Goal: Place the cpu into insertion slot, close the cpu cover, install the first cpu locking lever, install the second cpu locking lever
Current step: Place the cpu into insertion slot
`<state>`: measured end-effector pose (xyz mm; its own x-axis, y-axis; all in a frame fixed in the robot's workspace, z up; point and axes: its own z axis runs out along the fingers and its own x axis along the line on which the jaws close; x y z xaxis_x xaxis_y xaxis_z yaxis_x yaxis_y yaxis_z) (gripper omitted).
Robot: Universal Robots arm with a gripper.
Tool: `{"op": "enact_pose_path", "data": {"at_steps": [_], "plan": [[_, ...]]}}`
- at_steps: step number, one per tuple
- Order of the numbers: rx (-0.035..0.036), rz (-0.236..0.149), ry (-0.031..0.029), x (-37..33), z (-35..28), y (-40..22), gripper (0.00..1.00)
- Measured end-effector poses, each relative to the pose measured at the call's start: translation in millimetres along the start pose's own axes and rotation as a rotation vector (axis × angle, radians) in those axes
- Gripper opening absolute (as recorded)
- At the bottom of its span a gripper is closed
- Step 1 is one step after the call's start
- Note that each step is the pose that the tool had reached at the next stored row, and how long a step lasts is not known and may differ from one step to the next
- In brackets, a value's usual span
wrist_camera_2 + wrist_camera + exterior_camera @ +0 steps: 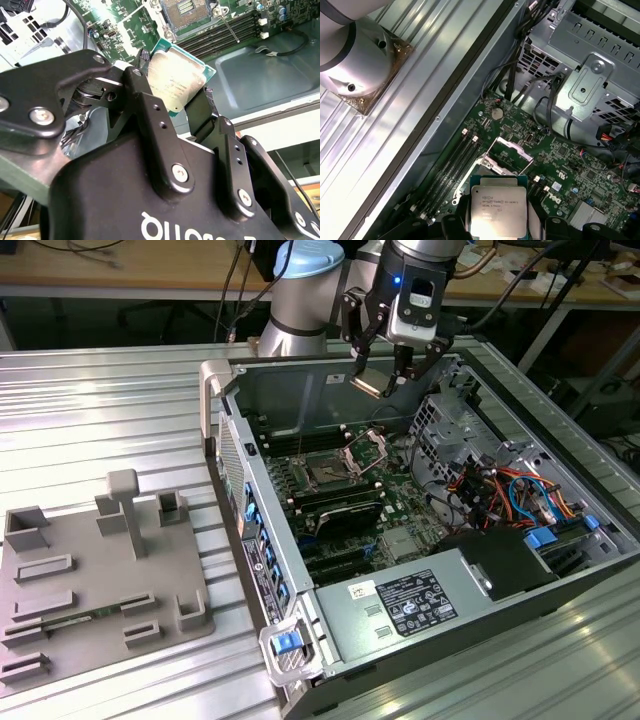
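Note:
My gripper [380,378] hangs above the open computer case, shut on the cpu [368,385], which it grips by two opposite edges. In both wrist views the cpu [175,82] [499,210] shows its silver-grey top face between the black fingers [145,100]. The insertion slot [325,472] lies uncovered on the green board, lower than the chip and toward the exterior view's left of it. It also appears in the second wrist view [185,7]. The cpu cover [365,447] [512,149] stands raised on its hinge beside the slot. A thin locking lever [231,29] sticks up near the slot.
Long memory slots [455,165] run beside the socket. A metal drive cage [455,425] and coloured cables [505,490] fill the case's right side in the exterior view. A power supply [420,600] sits at the front. A grey fixture tray [100,580] lies outside the case at the left.

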<state>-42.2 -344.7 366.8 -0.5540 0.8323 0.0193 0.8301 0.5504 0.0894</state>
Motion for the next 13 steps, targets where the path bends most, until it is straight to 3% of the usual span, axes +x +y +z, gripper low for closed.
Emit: {"op": "enact_pose_path", "data": {"at_steps": [6, 13], "plan": [[-0.0001, 0.006, -0.0005, 0.0, 0.0, 0.0, 0.55], [-0.001, 0.055, -0.0049, 0.0, 0.0, 0.0, 0.55]]}}
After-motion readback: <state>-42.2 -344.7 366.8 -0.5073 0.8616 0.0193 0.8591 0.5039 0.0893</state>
